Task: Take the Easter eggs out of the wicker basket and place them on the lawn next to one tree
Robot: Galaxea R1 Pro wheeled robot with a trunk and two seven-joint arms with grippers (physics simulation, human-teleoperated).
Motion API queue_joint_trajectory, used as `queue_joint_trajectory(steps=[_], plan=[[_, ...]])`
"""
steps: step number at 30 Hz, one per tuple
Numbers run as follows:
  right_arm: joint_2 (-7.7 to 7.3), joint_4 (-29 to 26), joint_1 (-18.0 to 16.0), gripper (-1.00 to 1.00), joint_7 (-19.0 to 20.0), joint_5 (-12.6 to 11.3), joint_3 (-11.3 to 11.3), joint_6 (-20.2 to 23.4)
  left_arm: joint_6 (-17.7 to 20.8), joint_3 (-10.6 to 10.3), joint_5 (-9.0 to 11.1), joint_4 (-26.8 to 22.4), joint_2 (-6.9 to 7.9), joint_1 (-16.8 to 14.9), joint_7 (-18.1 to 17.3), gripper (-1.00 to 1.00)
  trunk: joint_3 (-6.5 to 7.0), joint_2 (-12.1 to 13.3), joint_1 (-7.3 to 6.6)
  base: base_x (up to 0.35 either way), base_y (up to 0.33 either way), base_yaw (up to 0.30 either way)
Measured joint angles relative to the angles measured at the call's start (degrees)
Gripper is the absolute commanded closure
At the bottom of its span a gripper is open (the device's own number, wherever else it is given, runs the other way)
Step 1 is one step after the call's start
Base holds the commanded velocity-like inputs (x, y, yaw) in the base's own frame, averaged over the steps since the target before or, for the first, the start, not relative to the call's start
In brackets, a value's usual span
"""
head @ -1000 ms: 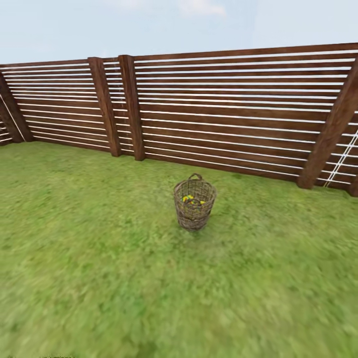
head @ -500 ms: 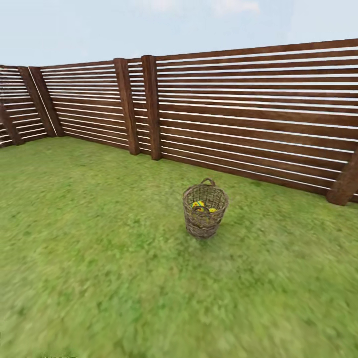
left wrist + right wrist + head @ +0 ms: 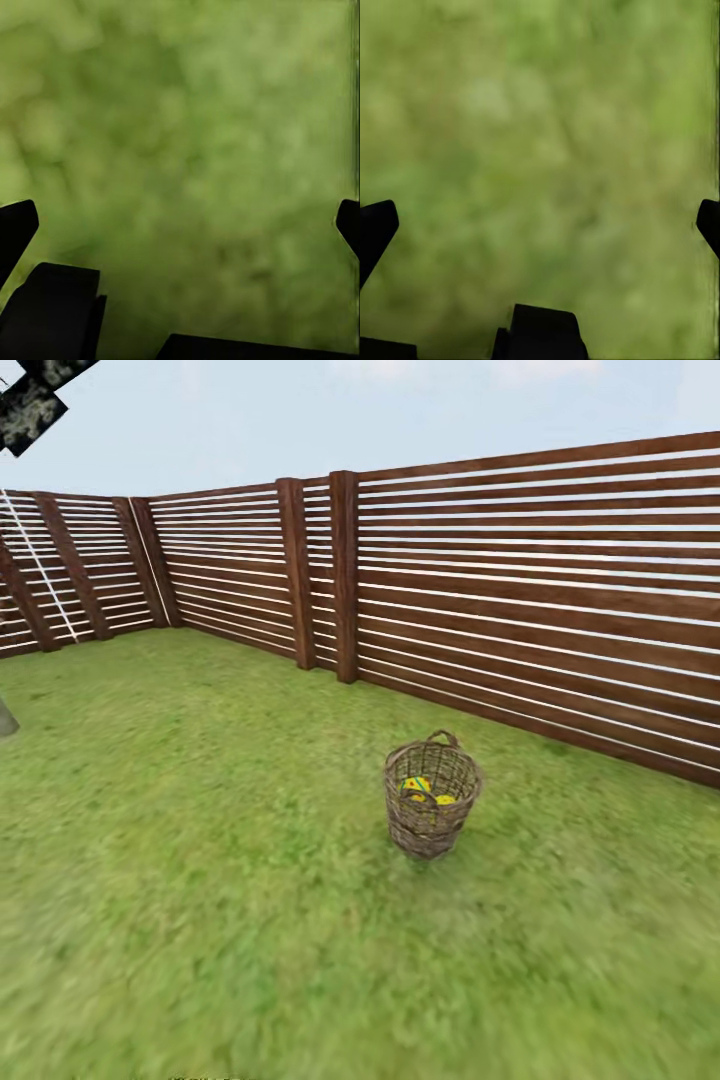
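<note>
Both hands hang over blurred grass with their dark fingertips set wide apart and nothing between them: the left hand [image 3: 180, 217] and the right hand [image 3: 540, 217]. Ahead, the wicker basket [image 3: 432, 807] stands upright on the lawn [image 3: 200, 880], mouth up, a loop handle at its far rim. Easter eggs [image 3: 420, 788] show yellow inside; their count is unclear. A brown slatted fence [image 3: 520, 590] encloses the grass under pale sky.
</note>
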Motion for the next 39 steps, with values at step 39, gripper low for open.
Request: queue_joint_trajectory(steps=[39], plan=[[-0.04,0.76,0.01,-1.0,-0.1,0.09,0.27,0.46,-0.06,0.09,-0.04,0.08,0.03,0.0,0.0,-1.0,0.0,0.0,0.01,0.002,-0.277,0.231]])
